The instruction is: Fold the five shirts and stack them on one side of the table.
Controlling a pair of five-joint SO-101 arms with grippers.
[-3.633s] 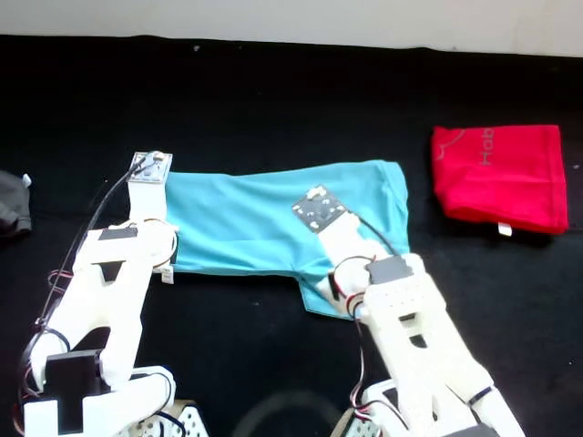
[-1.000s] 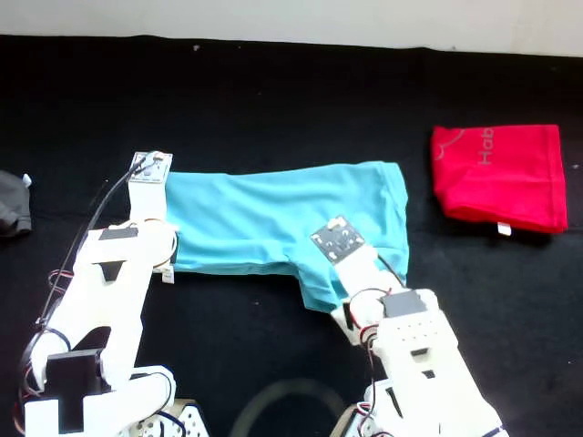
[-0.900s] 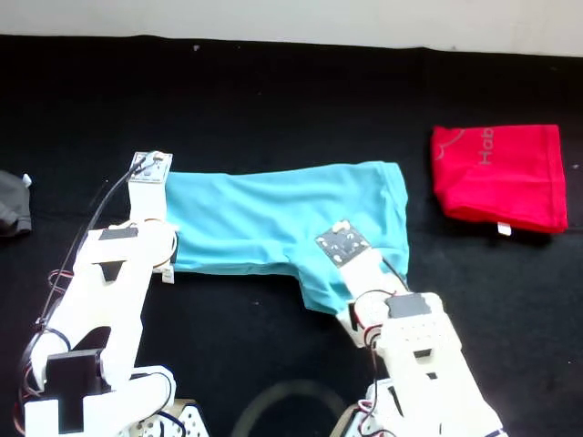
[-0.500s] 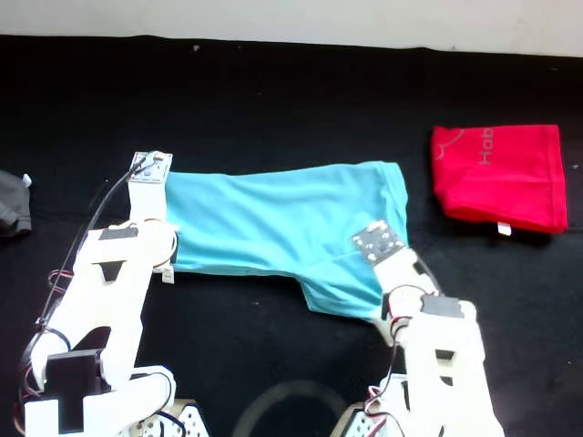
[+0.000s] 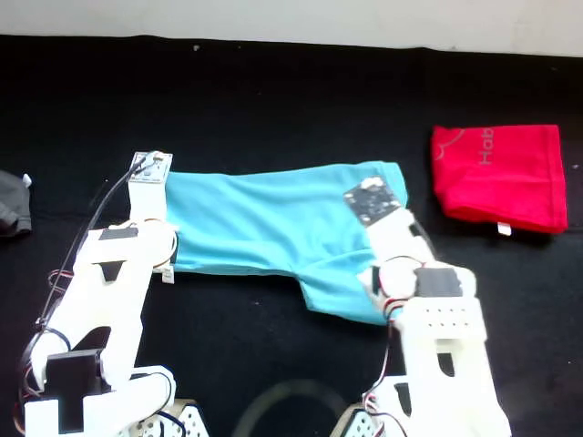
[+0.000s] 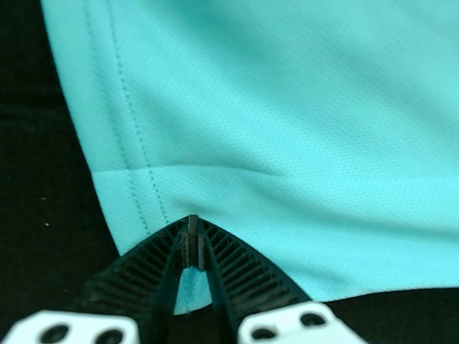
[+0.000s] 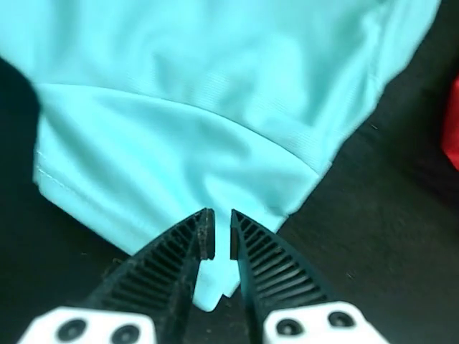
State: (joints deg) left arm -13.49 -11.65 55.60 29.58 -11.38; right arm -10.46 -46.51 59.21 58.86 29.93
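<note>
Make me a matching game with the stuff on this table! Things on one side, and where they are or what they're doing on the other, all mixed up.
Things:
1. teal shirt
2. red shirt
3. left gripper
4. grey cloth

Clues:
A. bunched at the left edge of the table
B. folded, far right
C. shut on a shirt's edge
D. spread out in the middle

Pairs: 1-D, 2-B, 3-C, 4-A.
</note>
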